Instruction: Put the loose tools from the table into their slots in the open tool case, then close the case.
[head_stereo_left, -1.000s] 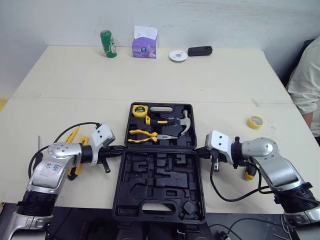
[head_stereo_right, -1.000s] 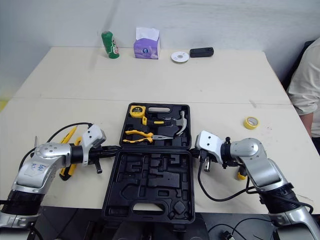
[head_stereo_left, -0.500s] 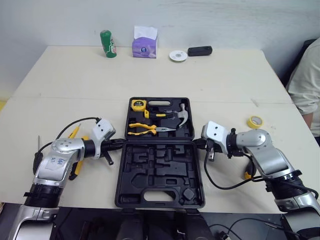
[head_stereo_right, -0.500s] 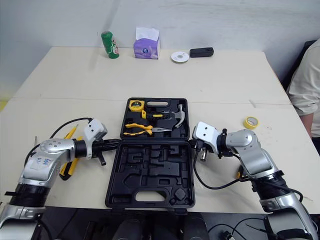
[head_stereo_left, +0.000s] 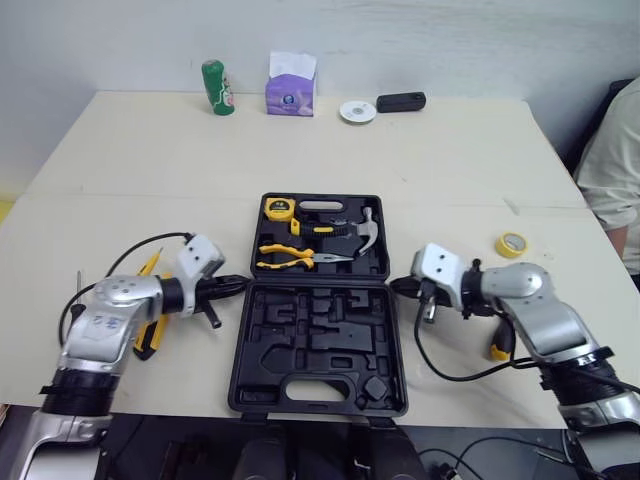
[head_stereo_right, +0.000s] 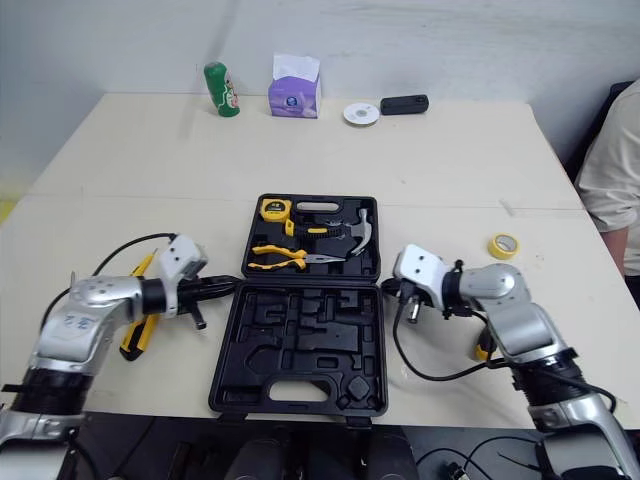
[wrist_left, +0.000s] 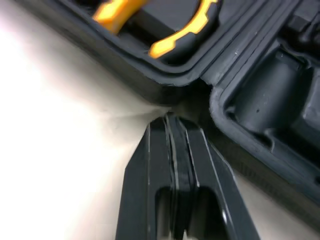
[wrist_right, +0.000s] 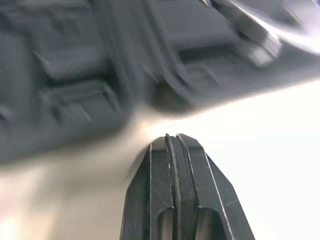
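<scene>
At the centre of the surface (head_stereo_left: 300, 150) the black tool case (head_stereo_left: 318, 330) lies opened flat. Its far half carries a yellow tape measure (head_stereo_left: 279, 209), a hammer (head_stereo_left: 366, 232) and yellow-handled pliers (head_stereo_left: 290, 264). Its near half presents moulded black recesses.

The left hand (head_stereo_left: 243, 284) points at the case's left side, level with the hinge line. The left wrist view shows its fingers (wrist_left: 155, 150) pressed together just short of the case wall. The right hand (head_stereo_left: 396, 288) points at the case's right side at the same level, and its fingers (wrist_right: 195, 165) are likewise pressed together and hold nothing.

Left of the case, loose yellow-handled tools (head_stereo_left: 150, 335) lie largely hidden beneath the left arm. Right of the case, another yellow-and-black tool (head_stereo_left: 497, 345) is mostly covered by the right arm. A yellow tape roll (head_stereo_left: 511, 243) rests further right.

Beyond the case stand a green can (head_stereo_left: 217, 87), a tissue box (head_stereo_left: 290, 88), a white disc (head_stereo_left: 357, 111) and a black device (head_stereo_left: 400, 101). A person (head_stereo_left: 615, 170) is cut off by the frame's edge, to the right of the case.
</scene>
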